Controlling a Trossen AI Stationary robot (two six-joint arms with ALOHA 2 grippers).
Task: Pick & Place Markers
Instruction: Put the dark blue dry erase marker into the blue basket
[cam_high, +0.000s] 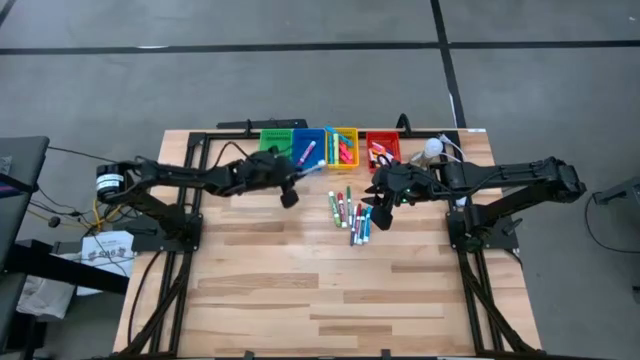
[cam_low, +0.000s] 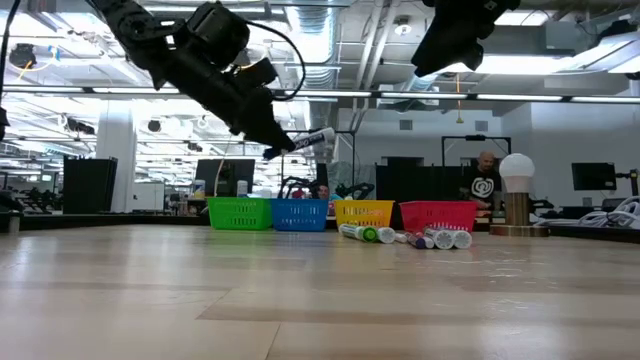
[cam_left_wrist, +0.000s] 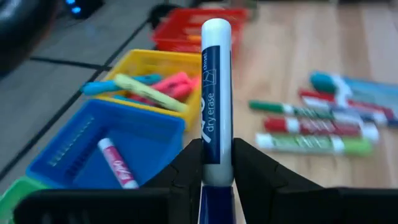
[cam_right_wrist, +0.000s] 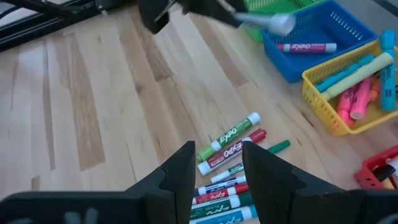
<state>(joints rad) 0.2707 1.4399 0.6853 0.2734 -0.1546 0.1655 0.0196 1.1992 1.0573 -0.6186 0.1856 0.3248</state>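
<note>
- The blue marker (cam_left_wrist: 216, 99), white-bodied with a blue label, is pinched at its near end between the fingers of the left gripper (cam_left_wrist: 216, 163); it sticks out forward, carried in the air, touching nothing else
- In the high view it hangs over the near rim of the blue bin (cam_high: 306, 140), second from the left in the row of four at the far edge of the table (cam_high: 300, 290)
- One marker already lies in the blue bin; the yellow bin (cam_high: 343, 146) to its right holds pink, yellow and cyan pens
- The loose markers (cam_high: 352, 212) lie in a cluster on the wood, near side of the yellow and red bins (cam_high: 381, 147)
- The right gripper (cam_right_wrist: 216, 163) hovers above that cluster with its jaws parted and nothing between them
- Step in hand, as I judge it: the carry to the bins, still under way
- Next move calls for carrying the marker on to the bins, still held
</note>
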